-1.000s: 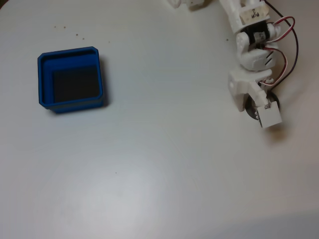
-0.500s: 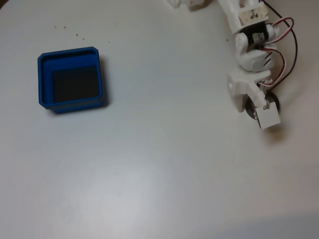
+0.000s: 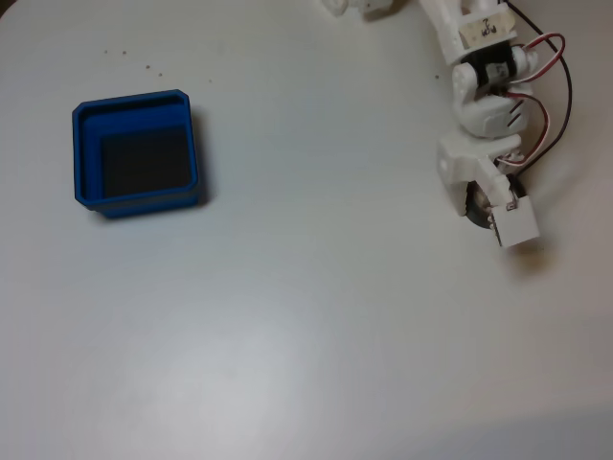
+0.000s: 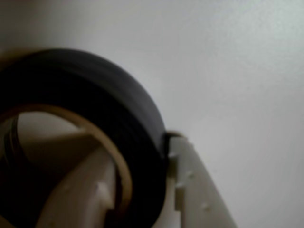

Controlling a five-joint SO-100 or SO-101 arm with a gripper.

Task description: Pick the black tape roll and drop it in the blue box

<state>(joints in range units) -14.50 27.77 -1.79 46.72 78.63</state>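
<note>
Up close in the wrist view, the black tape roll (image 4: 118,123) fills the lower left of the frame with one white finger (image 4: 90,199) poking through its beige core and the other finger (image 4: 194,190) against the outer wall, so the end effector (image 3: 493,203) is pinching the ring's wall, which looks like a sensible way to grab a hoop. In the fixed view that's all happening at the right side of the frame, roll mostly hidden under the white arm (image 3: 484,105), apparently at or just above the desk (image 3: 316,316). The blue box (image 3: 137,153) sits well apart at the upper left, empty, so I'd say the carry across hasn't really started.
</note>
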